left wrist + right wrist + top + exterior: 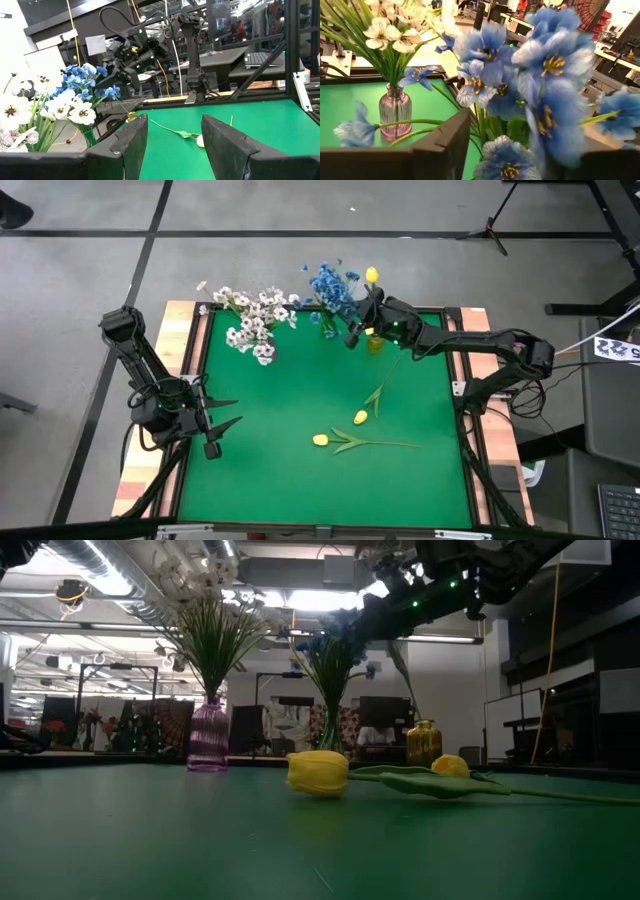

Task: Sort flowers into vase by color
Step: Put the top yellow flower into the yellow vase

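overhead, table-level, two wrist cameras

Three vases point(375, 343) in row along top edge of bench point(300, 480); two loose flowers point(352, 442) lying lower right of centre; left claw point(222, 423) at left edge.

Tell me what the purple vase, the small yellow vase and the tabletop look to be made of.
The purple vase looks like clear tinted glass: ribbed, glossy, and stems show through it. The small yellow vase looks glossy amber, glass or perhaps metal; the low view leaves that open. The tabletop is a matte green sheet, probably felt or a soft mat, with pale wood along its edge.
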